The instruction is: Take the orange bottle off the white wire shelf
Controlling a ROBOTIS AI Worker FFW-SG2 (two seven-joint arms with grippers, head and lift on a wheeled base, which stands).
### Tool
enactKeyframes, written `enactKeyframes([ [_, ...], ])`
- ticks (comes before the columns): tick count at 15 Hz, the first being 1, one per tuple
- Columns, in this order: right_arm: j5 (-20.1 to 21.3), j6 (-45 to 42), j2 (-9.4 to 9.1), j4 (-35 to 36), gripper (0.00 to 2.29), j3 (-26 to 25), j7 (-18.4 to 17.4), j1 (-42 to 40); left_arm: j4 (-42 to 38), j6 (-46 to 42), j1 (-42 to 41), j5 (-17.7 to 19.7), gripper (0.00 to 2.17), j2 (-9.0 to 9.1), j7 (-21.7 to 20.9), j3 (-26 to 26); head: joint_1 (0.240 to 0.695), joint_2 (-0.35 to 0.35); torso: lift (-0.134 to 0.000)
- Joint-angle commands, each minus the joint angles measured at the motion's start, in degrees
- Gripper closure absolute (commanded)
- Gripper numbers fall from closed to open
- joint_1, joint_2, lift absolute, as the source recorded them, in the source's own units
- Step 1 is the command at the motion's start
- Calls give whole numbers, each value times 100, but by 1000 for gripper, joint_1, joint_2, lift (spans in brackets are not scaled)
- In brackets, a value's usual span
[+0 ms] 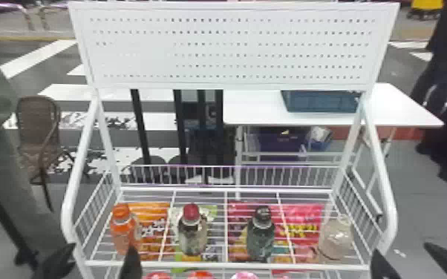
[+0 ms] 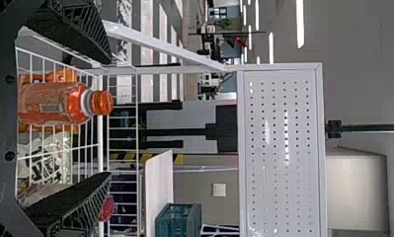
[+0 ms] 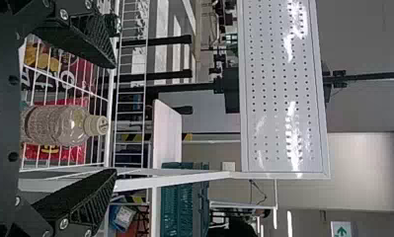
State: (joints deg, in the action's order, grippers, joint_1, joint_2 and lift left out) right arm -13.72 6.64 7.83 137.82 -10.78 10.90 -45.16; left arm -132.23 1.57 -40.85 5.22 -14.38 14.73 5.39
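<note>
So the big white wire shelf (image 1: 226, 265) sits right in front of both claws. Left gripper (image 1: 103, 246) is pointing forward at the shelf's left end, its two fingers side by side and spread wide. Right gripper (image 1: 400, 248) has pretty much the same pose at the other end, also wide apart. The orange bottle (image 1: 122, 228) stands upright on the shelf just ahead of the left claw, lined up with its gap, not touching either finger.
</note>
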Motion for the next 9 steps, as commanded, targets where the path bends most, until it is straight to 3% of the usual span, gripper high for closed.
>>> enactKeyframes([
  [1, 9, 0, -10, -44, 147, 14, 0, 43, 462, -319, 157, -144, 87, 15, 48, 305, 499, 0, 0],
  [9, -26, 18, -10, -141, 147, 40, 9, 113, 2474, -1216, 1246, -127, 87, 120, 197, 727, 499, 0, 0],
])
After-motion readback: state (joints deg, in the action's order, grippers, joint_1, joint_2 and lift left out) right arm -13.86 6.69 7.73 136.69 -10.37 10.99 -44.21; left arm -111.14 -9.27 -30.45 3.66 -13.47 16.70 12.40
